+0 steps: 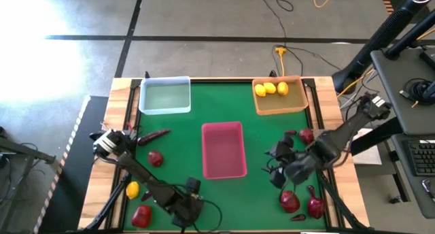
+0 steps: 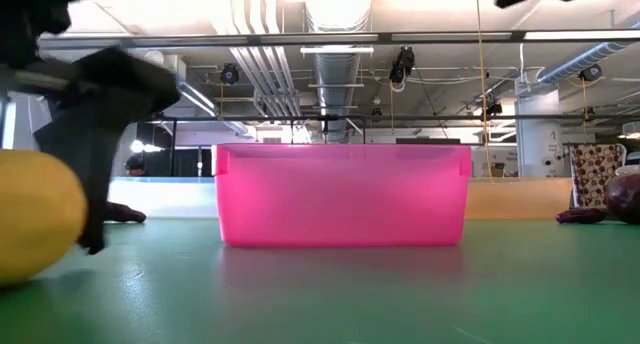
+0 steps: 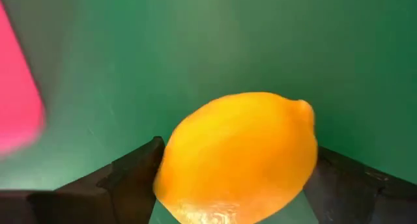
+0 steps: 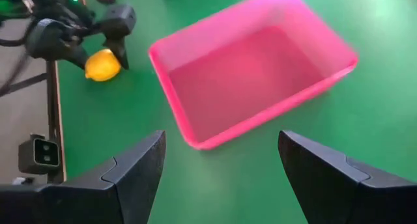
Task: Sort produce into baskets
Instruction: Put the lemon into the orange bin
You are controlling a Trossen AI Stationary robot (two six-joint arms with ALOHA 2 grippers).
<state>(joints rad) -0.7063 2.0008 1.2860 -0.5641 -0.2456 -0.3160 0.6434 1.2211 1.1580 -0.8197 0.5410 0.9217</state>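
**Sorting produce: left hand at a lemon on the near left**

At the near middle of the view, the green table [image 1: 258, 186] carries three trays. The pink tray [image 1: 223, 149] lies at the centre and holds nothing. At the far left is the pale blue tray [image 1: 164, 96], likewise holding nothing, and at the far right the tan-orange tray [image 1: 279, 95] holds three lemons [image 1: 270, 89] side by side along its far side.

The left arm reaches in at the near left edge of the table. Its left hand [image 3: 234, 185] is low at a loose lemon [image 3: 238, 155], with one dark finger [image 3: 130, 178] on each side of the fruit; whether the fingers touch or press it cannot be told. The right hand [image 4: 221, 165] hovers right of the pink tray, its fingers apart and gripping nothing.

Smaller pieces lie scattered. On the left, a red fruit [image 1: 155, 158] sits between the blue tray and the lemon, another red fruit [image 1: 141, 215] lies at the near left corner, and a dark maroon elongated piece [image 1: 153, 135] rests just near of the blue tray. On the right, one red fruit [image 1: 306, 135] lies near of the tan-orange tray, and two more [image 1: 289, 201] sit close together at the near right.
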